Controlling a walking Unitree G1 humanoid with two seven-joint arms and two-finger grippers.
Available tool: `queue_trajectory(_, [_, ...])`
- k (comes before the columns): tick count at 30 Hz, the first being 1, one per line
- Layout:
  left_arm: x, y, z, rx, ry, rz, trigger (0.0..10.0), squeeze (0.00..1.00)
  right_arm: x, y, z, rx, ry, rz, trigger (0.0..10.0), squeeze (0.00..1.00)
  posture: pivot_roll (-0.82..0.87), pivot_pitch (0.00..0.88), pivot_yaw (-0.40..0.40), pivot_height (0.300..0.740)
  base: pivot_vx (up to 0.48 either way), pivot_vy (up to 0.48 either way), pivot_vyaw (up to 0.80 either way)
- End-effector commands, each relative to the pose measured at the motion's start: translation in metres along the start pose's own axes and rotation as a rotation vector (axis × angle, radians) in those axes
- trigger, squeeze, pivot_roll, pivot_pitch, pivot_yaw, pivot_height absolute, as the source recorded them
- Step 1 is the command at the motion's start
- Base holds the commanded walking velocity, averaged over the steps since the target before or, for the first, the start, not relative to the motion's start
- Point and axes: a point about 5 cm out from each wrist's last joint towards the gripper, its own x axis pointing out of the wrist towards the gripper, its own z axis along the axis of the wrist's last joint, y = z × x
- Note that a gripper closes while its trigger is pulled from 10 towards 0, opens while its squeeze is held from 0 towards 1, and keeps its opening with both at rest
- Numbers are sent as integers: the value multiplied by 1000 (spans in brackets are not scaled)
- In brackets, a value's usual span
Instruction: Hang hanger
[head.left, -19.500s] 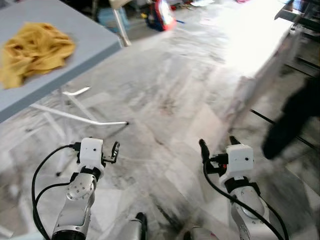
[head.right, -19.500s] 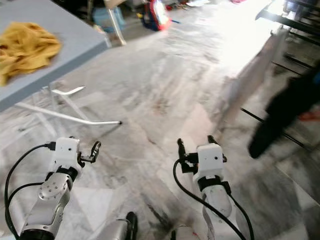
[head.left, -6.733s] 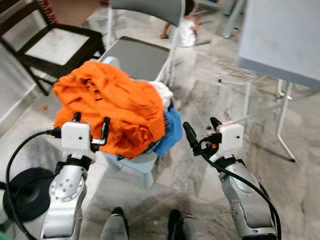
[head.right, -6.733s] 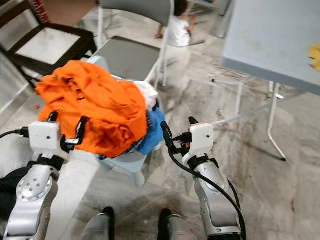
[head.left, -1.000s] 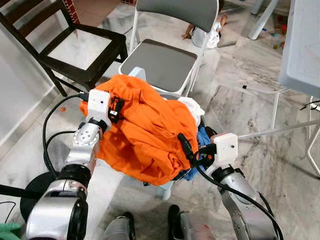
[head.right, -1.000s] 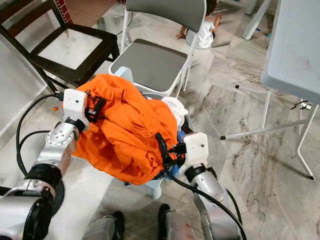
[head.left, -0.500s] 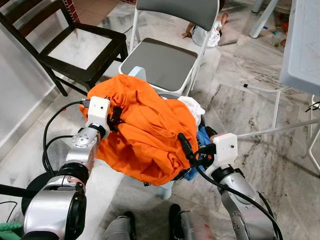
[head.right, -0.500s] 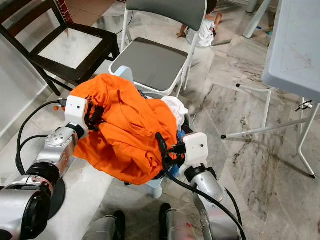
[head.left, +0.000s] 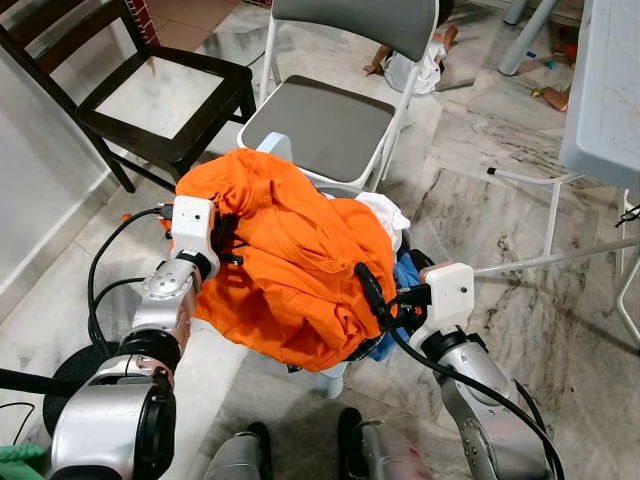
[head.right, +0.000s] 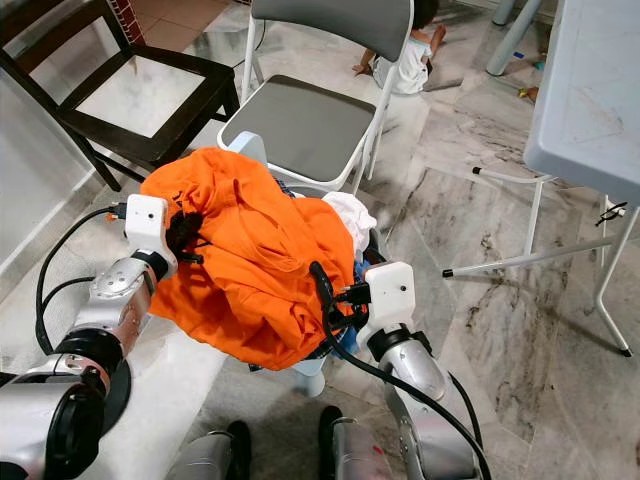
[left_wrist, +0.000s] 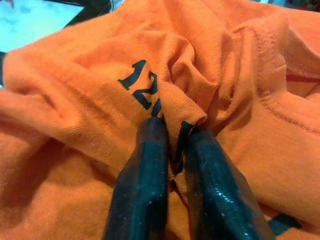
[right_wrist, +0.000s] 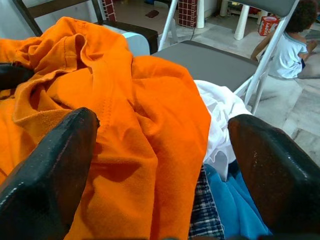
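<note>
A heap of laundry is sitting on a pale blue plastic stool (head.left: 325, 378), topped by an orange T-shirt (head.left: 290, 270) that is draping over a white garment (head.left: 385, 212), a blue cloth (head.left: 404, 275) and a checked fabric (right_wrist: 204, 222).

The left gripper (head.left: 226, 238) is pressing into the orange T-shirt's left side. Its two black fingers (left_wrist: 142, 185) are closing almost together and pinching a fold of the orange fabric, just beside some black printed numerals (left_wrist: 141, 90).

The right gripper (head.left: 385, 296) is hovering at the heap's right edge, its fingers (right_wrist: 47, 175) spreading wide apart and gripping nothing, with the orange T-shirt lying between them.

No hanger can be made out; whether one is lying under the clothes cannot be told.

The floor (head.left: 500, 230) is grey-veined polished marble tile. Behind the stool a grey folding chair (head.left: 335, 120) is standing with a bare seat, and a dark wooden chair (head.left: 150, 95) is standing to its left by a white wall (head.left: 30, 190). A white folding table (head.right: 590, 110) is standing on the right. A small child (head.right: 410, 60) is sitting on the floor behind the grey folding chair.
</note>
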Motion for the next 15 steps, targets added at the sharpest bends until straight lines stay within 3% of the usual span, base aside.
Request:
queue_trajectory(1, [-5, -1, -15, -23, 48, -8, 0, 0, -1, 2, -4, 3, 14, 9, 10000, 0, -10, 285, -15, 740, 0, 0, 0])
queue_trajectory(9, [-8, -2, -18, -57, 36, -2, 0, 0, -1, 0, -4, -2, 14, 7, 10000, 0, -13, 278, -13, 740, 0, 0, 0])
queue_trajectory(15, [-22, -10, -28, -80, -12, -63, 0, 0, -3, -2, -5, -4, 14, -3, 10000, 0, -12, 279, -11, 740, 0, 0, 0])
